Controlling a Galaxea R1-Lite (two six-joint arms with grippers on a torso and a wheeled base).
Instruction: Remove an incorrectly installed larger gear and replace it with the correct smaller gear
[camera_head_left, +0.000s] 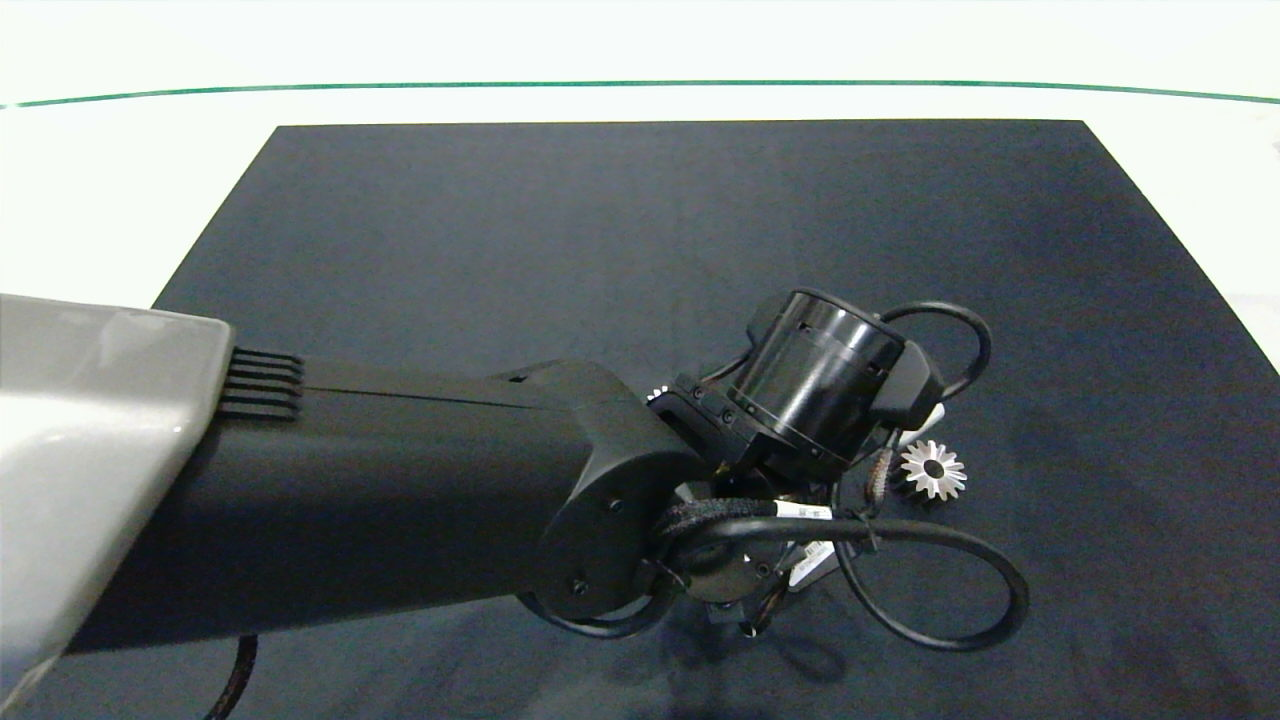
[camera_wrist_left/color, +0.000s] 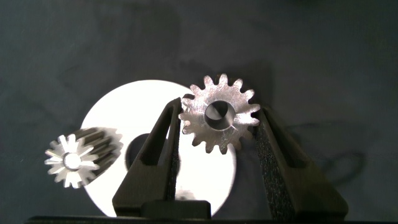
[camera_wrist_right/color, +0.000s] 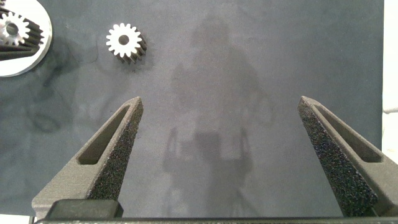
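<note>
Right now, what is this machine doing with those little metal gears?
The left gripper has its fingers closed on the smaller gear, holding it over a white disc. The larger gear lies on the dark mat beside the disc. The right gripper hangs open over bare mat, idle.

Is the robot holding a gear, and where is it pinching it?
Yes. The left tool pinches the smaller gear by its toothed rim. The right tool holds nothing.
</note>
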